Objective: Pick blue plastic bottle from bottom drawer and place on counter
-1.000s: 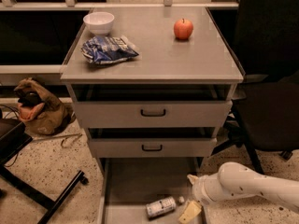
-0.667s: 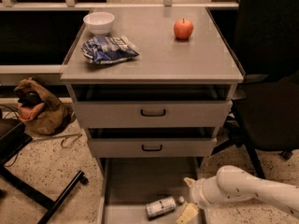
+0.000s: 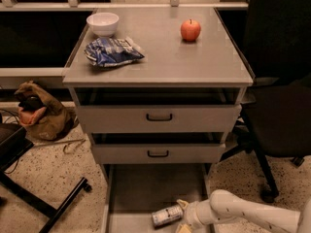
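The blue plastic bottle (image 3: 166, 215) lies on its side on the floor of the open bottom drawer (image 3: 146, 188), near its front right. My gripper (image 3: 181, 216) comes in from the right at the end of a white arm and sits right next to the bottle's right end, low in the drawer. The counter (image 3: 165, 57) is the light grey top of the three-drawer cabinet, above the two upper drawers with black handles.
On the counter stand a white bowl (image 3: 102, 23), a crinkled blue-and-white snack bag (image 3: 112, 51) and a red apple (image 3: 190, 30). A black office chair (image 3: 282, 106) stands at the right. A brown bag (image 3: 41, 114) and black chair legs (image 3: 43, 203) are at the left on the floor.
My gripper has moved left across the bottom drawer, closer to the bottle's right end. The bottle lies where it was.
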Controlling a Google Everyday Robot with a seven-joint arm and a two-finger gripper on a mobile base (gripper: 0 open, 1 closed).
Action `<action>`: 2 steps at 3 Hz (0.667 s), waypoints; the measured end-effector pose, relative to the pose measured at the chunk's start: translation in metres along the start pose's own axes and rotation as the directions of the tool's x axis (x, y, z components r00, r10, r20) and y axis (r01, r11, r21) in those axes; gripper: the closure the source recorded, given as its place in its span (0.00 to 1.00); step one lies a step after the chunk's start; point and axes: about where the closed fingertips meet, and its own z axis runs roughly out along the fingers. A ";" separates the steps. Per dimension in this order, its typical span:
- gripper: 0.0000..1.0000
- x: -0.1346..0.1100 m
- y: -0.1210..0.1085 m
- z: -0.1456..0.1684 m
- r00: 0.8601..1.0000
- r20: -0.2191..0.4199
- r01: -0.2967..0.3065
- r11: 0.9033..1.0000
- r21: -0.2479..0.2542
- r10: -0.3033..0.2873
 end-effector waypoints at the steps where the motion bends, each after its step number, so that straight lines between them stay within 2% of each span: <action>1: 0.00 0.002 -0.001 0.005 1.000 0.002 -0.004 1.000 -0.002 0.004; 2: 0.00 0.005 -0.014 0.027 0.999 0.037 0.004 1.000 -0.022 -0.003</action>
